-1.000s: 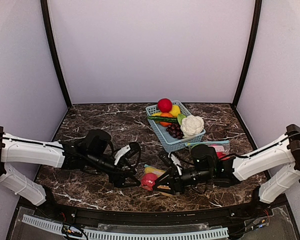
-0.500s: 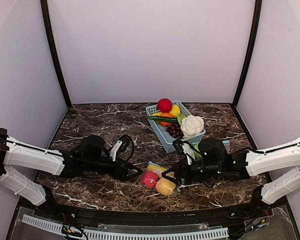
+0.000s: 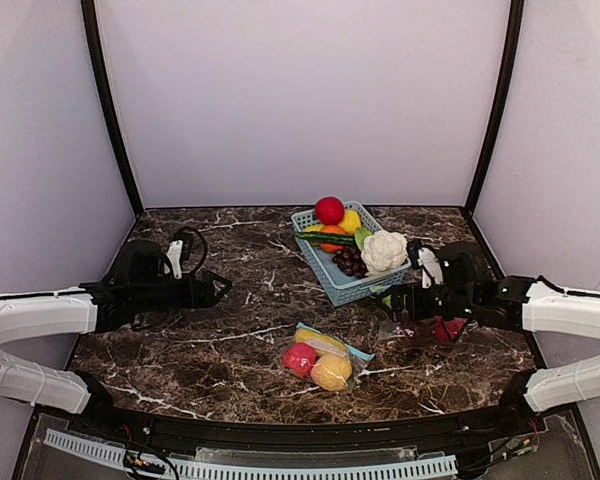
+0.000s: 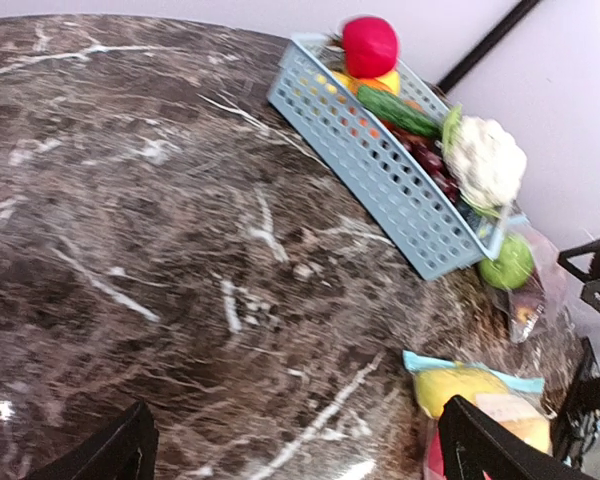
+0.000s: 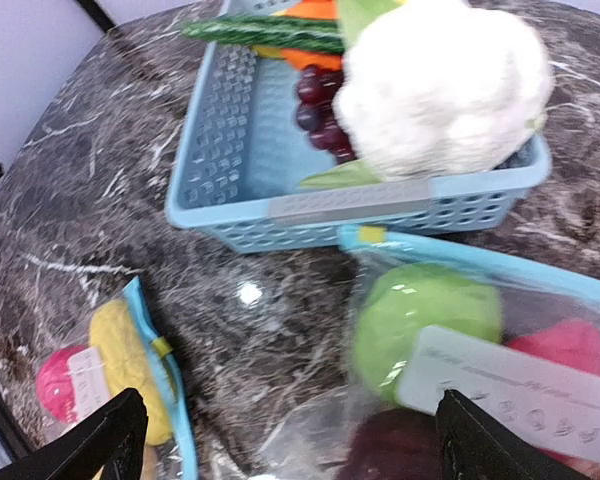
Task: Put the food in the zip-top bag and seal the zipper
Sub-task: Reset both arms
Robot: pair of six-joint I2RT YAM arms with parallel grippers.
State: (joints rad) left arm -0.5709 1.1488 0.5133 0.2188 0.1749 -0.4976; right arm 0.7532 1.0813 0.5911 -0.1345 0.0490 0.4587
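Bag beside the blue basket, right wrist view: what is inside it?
The bag holds a green apple, a pink-red fruit and something dark purple; its white label covers whatever lies behind.

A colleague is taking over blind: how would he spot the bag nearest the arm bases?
Find the light-blue basket on the marble table. Nearer the arm bases, apart from it, lies a clear zip-top bag. It holds a pink fruit and a yellow fruit; the other bag, right of the basket, shows a green apple.
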